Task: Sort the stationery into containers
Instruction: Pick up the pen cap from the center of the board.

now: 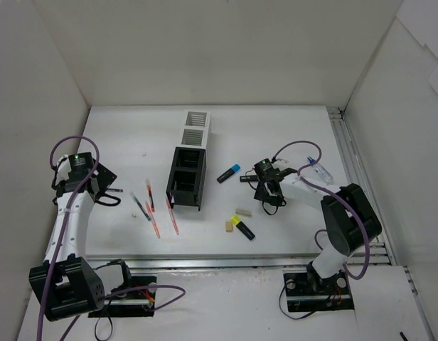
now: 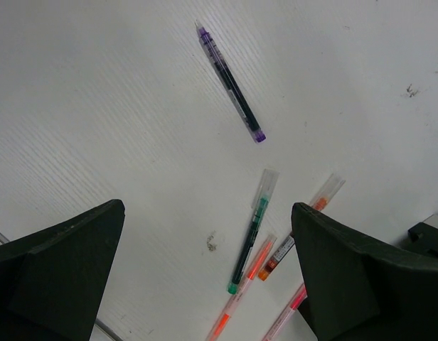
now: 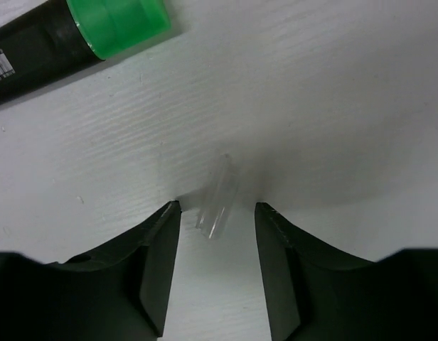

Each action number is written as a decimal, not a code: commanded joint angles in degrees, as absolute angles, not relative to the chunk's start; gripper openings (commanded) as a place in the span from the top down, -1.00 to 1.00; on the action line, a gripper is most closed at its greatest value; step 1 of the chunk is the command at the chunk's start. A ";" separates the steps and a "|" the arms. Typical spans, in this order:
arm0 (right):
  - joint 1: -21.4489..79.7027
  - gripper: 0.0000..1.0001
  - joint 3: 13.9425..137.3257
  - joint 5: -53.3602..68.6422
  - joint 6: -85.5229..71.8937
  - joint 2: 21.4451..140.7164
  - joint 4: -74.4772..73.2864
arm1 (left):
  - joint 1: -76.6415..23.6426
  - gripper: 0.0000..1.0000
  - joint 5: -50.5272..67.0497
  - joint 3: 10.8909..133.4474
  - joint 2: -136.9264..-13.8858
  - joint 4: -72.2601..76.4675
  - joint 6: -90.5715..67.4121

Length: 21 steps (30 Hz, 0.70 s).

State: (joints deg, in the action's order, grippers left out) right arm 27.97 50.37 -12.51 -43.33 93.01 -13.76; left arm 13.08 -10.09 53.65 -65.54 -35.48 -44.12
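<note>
The white worktop (image 1: 290,128) carries a narrow row of four square containers at its middle, two black open-frame boxes (image 1: 187,179) nearer the arms and two white slatted boxes (image 1: 195,128) beyond. They sit centrally, I judge, so that either arm can reach them. The left end effector (image 1: 111,195) hangs released, jaws wide, above the scattered thin pens, seemingly to choose one. A dark purple-tipped pen (image 2: 231,84) lies apart from a green-ended pen (image 2: 251,241) and the orange-red pens (image 2: 242,302) beside it. The right end effector (image 1: 269,199) sits low, jaws parted and grasping nothing, near a short black highlighter with a green cap (image 3: 119,18). A blue-capped highlighter (image 1: 229,172), a yellow-capped highlighter (image 1: 242,227) and small beige eraser blocks (image 1: 243,212) lie loose nearby, all outside the boxes. Between the right jaws lies a small clear tube (image 3: 217,202), perhaps a pen cap, too blurred to be sure.
</note>
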 commanded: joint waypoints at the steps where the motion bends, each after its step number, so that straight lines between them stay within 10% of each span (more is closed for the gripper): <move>1: 28.30 0.17 52.82 -13.36 -43.77 93.95 -12.13 | 14.23 -0.99 -9.76 55.55 -66.09 -32.78 -43.42; 14: 28.30 0.76 53.26 -13.36 -40.09 95.54 -11.78 | 15.29 -0.99 -7.12 57.30 -71.01 -30.85 -42.90; 21: 28.21 0.44 53.44 -12.83 -39.11 94.75 -11.78 | 15.29 -0.99 -6.42 56.95 -72.51 -30.85 -41.57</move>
